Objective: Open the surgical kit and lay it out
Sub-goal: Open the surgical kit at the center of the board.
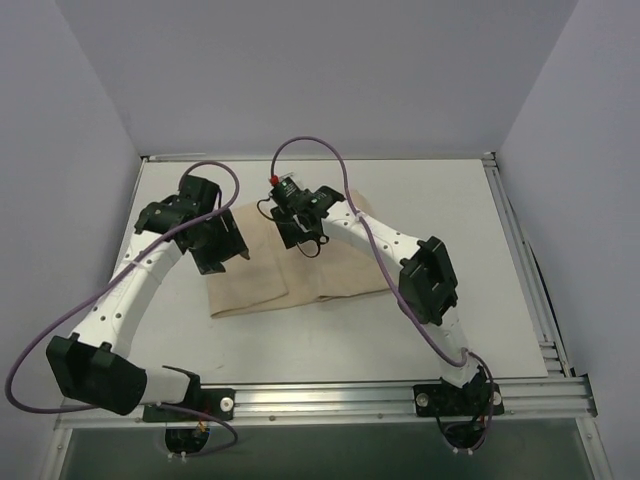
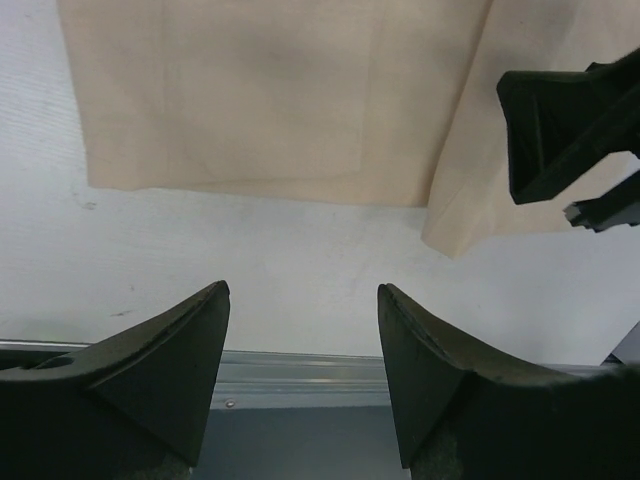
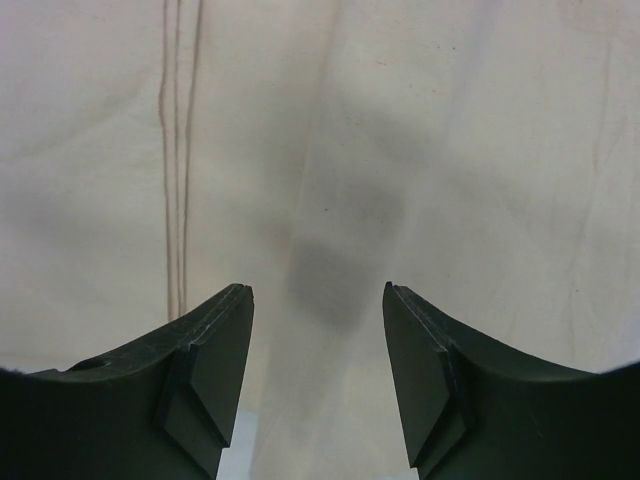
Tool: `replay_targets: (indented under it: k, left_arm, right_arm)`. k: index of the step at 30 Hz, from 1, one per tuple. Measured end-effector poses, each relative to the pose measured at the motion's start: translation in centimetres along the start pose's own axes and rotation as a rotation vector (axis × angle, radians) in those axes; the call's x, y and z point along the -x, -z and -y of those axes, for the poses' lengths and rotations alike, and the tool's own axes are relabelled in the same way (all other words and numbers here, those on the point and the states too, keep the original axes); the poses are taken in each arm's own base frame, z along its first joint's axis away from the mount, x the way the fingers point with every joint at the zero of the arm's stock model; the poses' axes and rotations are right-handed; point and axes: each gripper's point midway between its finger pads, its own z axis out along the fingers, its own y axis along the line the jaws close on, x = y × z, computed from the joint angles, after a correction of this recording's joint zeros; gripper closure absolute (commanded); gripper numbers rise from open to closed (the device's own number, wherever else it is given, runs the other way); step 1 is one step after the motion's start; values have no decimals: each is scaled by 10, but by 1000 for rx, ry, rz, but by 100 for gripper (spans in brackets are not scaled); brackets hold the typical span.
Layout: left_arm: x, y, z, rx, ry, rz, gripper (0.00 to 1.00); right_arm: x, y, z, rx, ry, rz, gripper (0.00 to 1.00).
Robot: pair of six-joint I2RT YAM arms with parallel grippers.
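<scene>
The beige cloth wrap (image 1: 300, 275) lies folded flat mid-table, with a flap running toward the back right. No steel tray or instruments show in any view. My left gripper (image 1: 233, 255) hovers open and empty over the wrap's left part. In the left wrist view its jaws (image 2: 303, 300) stand wide apart over bare table, beside the wrap's edge (image 2: 270, 100). My right gripper (image 1: 305, 238) hovers open over the wrap's back middle. In the right wrist view its jaws (image 3: 318, 295) stand apart just above the cloth (image 3: 430, 150), holding nothing.
The white table (image 1: 430, 200) has metal rails along the front (image 1: 400, 400) and the right side (image 1: 520, 260). Purple-grey walls close in the left, back and right. My right gripper also shows in the left wrist view (image 2: 570, 130). A stitched seam (image 3: 180, 150) runs down the cloth.
</scene>
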Motion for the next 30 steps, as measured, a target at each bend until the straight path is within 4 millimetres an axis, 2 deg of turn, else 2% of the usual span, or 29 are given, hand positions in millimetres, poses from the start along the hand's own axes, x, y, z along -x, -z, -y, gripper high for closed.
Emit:
replay_targets:
  k: [5,8,11,13,14,15,17,22,26,30]
  left_arm:
    - [-4,-26,23,-27,2,-54,30]
    - [-8,-46,28,-8,5,-100,29]
    - [-8,-56,30,4,15,-116,28]
    - [-7,-56,31,1,19,-110,28]
    - [-6,-55,31,-2,22,-106,28]
    - [-5,-55,30,-4,24,-103,27]
    - [-3,-53,29,-7,31,-96,27]
    - [1,-50,26,-11,45,-81,27]
    - [-1,-52,21,-5,49,-83,27]
    - [-3,-59,21,-1,42,-103,27]
  right_arm:
    - [-7,-23,11,-87,37,-30,48]
    - [-15,-35,18,-138,57,-56,49]
    - [-21,-45,23,-179,77,-76,53]
    - [-25,-50,25,-194,92,-89,64]
    - [-26,-51,26,-200,97,-94,71]
    - [-26,-51,27,-204,101,-93,88]
    - [-26,-51,29,-214,101,-91,100]
    - [-23,-49,33,-236,94,-81,100]
    - [-18,-39,38,-220,72,-76,100]
    - [1,-15,66,-180,-13,-50,100]
